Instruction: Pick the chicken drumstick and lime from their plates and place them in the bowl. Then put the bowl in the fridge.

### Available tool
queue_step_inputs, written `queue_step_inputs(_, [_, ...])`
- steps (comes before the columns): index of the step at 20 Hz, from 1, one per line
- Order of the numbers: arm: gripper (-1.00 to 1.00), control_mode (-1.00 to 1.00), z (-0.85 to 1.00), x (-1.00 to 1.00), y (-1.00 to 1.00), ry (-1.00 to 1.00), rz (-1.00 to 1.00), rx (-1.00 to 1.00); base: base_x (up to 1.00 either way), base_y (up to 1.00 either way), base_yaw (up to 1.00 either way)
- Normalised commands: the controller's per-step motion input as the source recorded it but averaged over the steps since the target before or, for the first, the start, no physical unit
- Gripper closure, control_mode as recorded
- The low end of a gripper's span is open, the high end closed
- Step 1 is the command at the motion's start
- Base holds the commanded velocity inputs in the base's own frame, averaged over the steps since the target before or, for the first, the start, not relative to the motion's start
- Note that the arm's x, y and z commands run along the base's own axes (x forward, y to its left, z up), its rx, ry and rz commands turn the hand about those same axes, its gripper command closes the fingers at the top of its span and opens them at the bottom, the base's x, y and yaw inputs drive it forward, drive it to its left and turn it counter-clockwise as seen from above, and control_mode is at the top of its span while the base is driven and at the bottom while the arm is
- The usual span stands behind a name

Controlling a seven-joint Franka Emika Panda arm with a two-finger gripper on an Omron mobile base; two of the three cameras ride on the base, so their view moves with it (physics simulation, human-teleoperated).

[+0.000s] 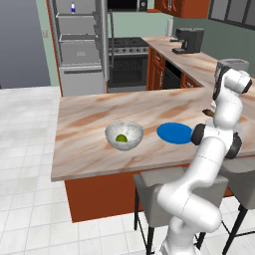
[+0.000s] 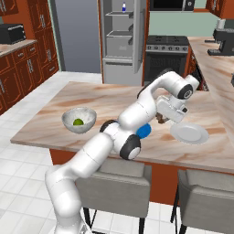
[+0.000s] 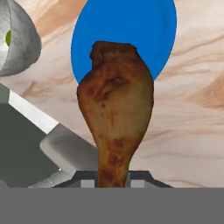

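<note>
Hand (image 2: 161, 119) is pinched on the narrow bone end of the chicken drumstick (image 3: 114, 109), which hangs clear of the tabletop (image 1: 84, 112) between the blue plate (image 1: 174, 133) and the white plate (image 2: 189, 133); my hand view looks along the meat with the blue plate behind it.

My worry is the grip. The fingers hold only the thin, tapered shank while the thick, heavy end sticks out well beyond them, so a quick swing toward the bowl (image 1: 124, 135) could let the piece pivot or slide out and drop on the tabletop. The bowl is well apart from where I am, across the blue plate, so the carry is long. A low approach could also clip the bowl's rim and shove it, and the lime (image 1: 121, 138) already lying inside could get knocked about by a dropped drumstick.

The drumstick is mottled brown, glossy, bulbous at the far end. The bowl is deep, rounded, speckled grey like stone. Both plates are flat and smooth. The tabletop has a marbled tan finish. Behind it, the fridge (image 1: 79, 45) stands open, grey steel with shelves.
</note>
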Motion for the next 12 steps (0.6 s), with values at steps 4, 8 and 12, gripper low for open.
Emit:
queue_step_inputs(4, [1.00, -1.00, -0.11, -0.62, 0.72, -0.09, 0.01, -0.07, 0.00, 0.00, 0.00])
queue_step_inputs(8, [1.00, -1.00, -0.10, -0.63, 0.75, -0.12, 0.04, -0.18, 0.00, 0.00, 0.00])
queue_step_inputs(12, [1.00, -1.00, -0.09, -0.62, 0.75, -0.14, 0.08, -0.24, 0.00, 0.00, 0.00])
